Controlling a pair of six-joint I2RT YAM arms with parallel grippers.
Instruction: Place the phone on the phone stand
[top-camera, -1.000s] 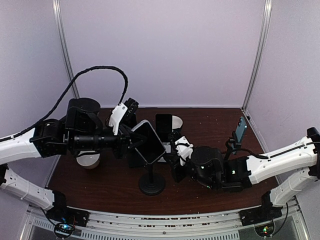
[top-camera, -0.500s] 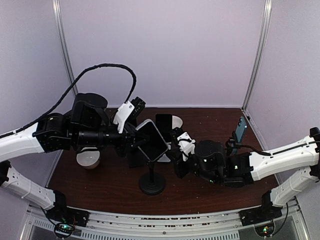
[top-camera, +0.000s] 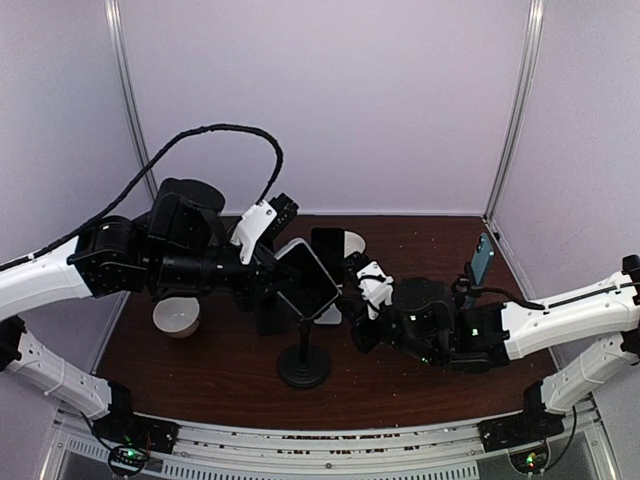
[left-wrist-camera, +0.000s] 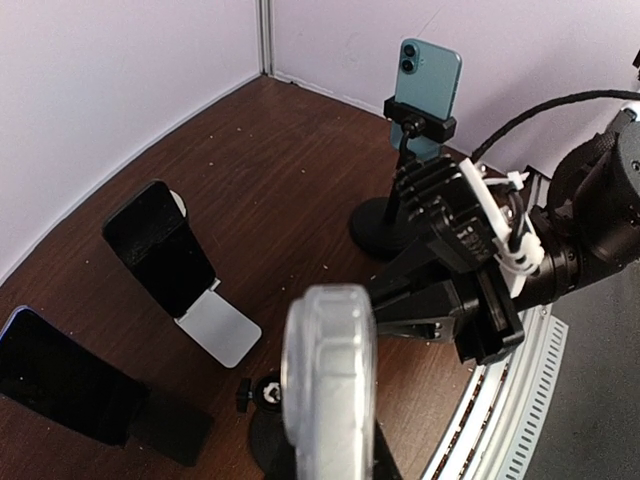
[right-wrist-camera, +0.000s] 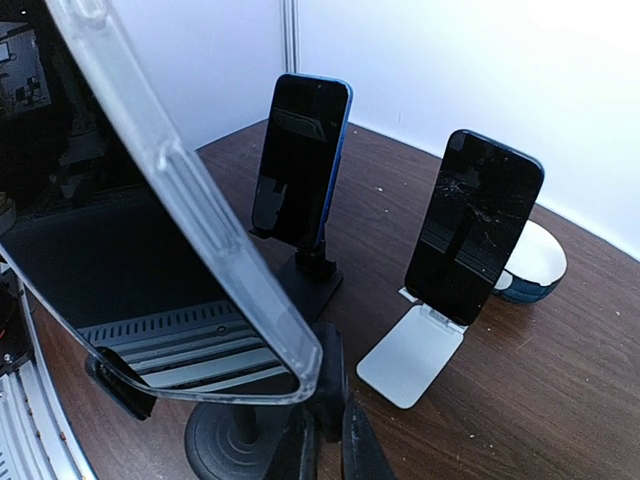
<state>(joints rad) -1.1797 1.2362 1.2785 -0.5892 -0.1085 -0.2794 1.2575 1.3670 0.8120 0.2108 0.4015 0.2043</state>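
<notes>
While clamping the phone (top-camera: 305, 281) by its 9 o'clock edge in the left gripper (top-camera: 268, 287), holding it cornerwise, like a diamond, just over the head of the phone stand (top-camera: 303, 368) at 6 o'clock on the table (top-camera: 225, 362); not yet seated, judging by that tilt. Holding the right gripper (top-camera: 352, 302) at 3 o'clock of the phone, close against the stand's head; cannot tell whether pinching the holder or standing apart beside it, with only dark tips showing at the bottom edge of the right wrist view. Probably working on the seating itself. Doing it well likely calling for: rolling the phone first to bring one long edge level with the holder; bracing the stand from 3 o'clock against tipping on its slim neck; lowering slowly and straight, settling the clear case (right-wrist-camera: 195, 205) between both lips of the holder; opening the left gripper only after feeling it held. Treating that case as slippery. Minding the neighbours between 11 and 1 o'clock of the stand, a dark phone (right-wrist-camera: 475, 225) on a white folding stand (right-wrist-camera: 412, 358) and a blue-edged phone (right-wrist-camera: 300, 160) on a black stand (right-wrist-camera: 315, 282), and backing out toward 9 o'clock without swinging into them.
</notes>
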